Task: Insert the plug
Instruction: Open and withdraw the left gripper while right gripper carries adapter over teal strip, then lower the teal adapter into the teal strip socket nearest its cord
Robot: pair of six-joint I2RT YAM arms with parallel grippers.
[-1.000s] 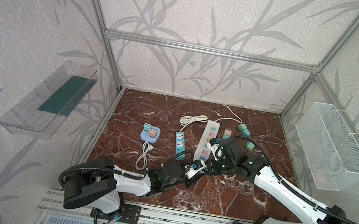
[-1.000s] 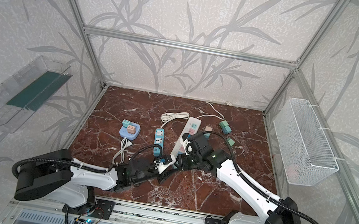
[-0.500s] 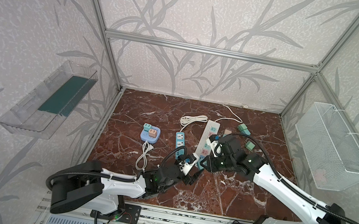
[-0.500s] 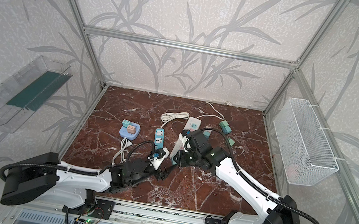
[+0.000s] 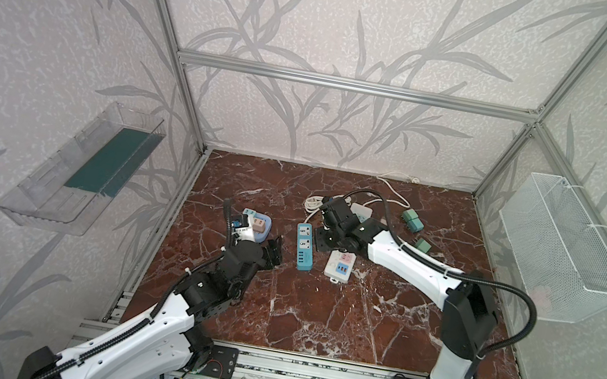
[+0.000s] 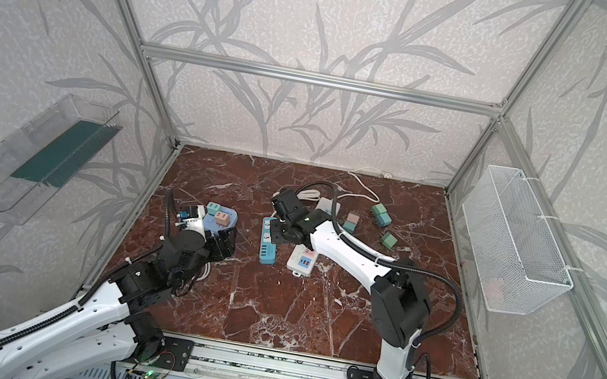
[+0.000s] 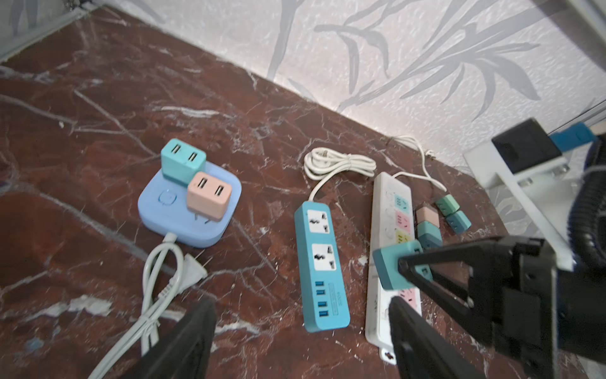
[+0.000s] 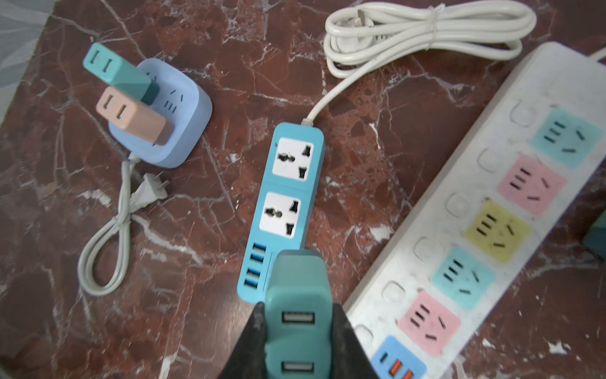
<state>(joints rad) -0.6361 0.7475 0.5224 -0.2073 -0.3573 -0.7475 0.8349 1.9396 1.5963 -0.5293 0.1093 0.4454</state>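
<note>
Right wrist view gives us the right gripper (image 8: 296, 310) pinched narrow on the teal plug (image 8: 296, 288). The plug is a rounded matte plastic block with two USB slots, and it hides a corner of the USB end of a glossy blue power strip (image 8: 288, 183). Alongside lies a long white power strip (image 8: 436, 203) with pastel square sockets.

Left wrist view shows us the left gripper (image 7: 300, 303) with its black tapered fingers spread wide and nothing between them. The teal plug (image 7: 387, 269) hangs in front of the white strip, but we cannot tell whether the prongs touch it.

In both top views the right gripper (image 5: 326, 242) (image 6: 280, 232) sits between the two strips, on a red-brown marble table (image 5: 356, 313) veined with white.
</note>
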